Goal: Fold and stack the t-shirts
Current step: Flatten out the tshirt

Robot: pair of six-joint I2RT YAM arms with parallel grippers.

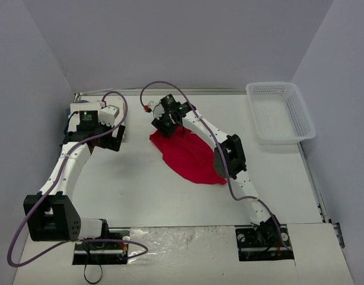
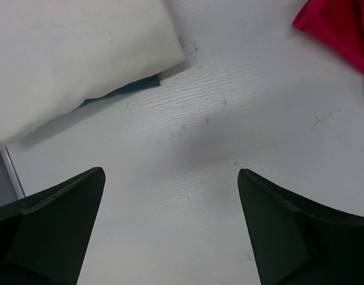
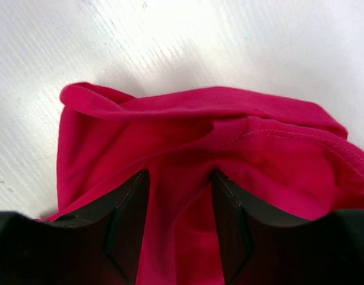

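The red t-shirt (image 1: 190,155) lies crumpled in the middle of the table. My right gripper (image 1: 170,124) is at its far left corner. In the right wrist view the gripper (image 3: 180,178) is partly open over a bunched fold of the red t-shirt (image 3: 187,124), with cloth tented around both fingers. The white t-shirt (image 1: 81,111), a folded rectangle, lies at the back left, partly under my left arm. My left gripper (image 1: 113,139) hovers open and empty just right of it. In the left wrist view the gripper (image 2: 171,178) is over bare table, with the white t-shirt (image 2: 69,53) ahead on the left and a red t-shirt edge (image 2: 342,29) at top right.
A white plastic mesh basket (image 1: 281,138) stands at the back right corner, with nothing visible in it. Grey walls close in the table on the left, back and right. The arm bases sit at the near edge.
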